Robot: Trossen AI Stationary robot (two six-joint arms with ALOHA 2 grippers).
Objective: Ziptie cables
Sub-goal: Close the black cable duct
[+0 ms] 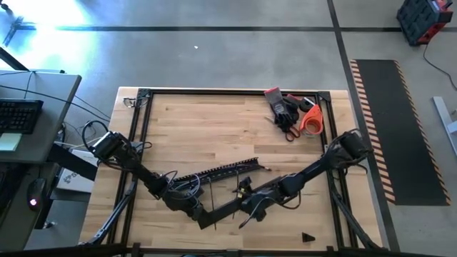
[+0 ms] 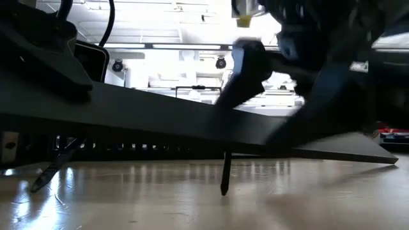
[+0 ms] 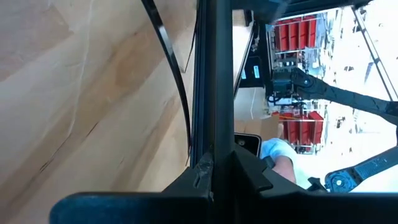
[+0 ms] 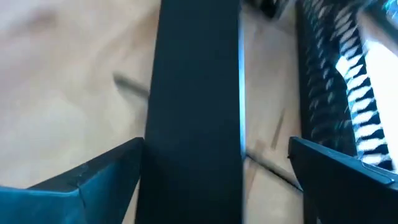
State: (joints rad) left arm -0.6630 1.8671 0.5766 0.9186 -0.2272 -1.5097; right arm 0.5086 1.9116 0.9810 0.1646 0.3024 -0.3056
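While the left pincer (image 1: 203, 218) gripped the flat black strip (image 1: 230, 205) | right pincer (image 4: 214, 158) stood open astride it | slotted duct (image 1: 218, 171) beside on tabletop (image 1: 214, 121)

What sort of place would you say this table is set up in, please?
Probably a robotics lab or workshop. The wooden table stands on a bare concrete floor beside a hazard-striped floor mat, a desk with a keyboard sits alongside it, and red parts bins show in the room behind.
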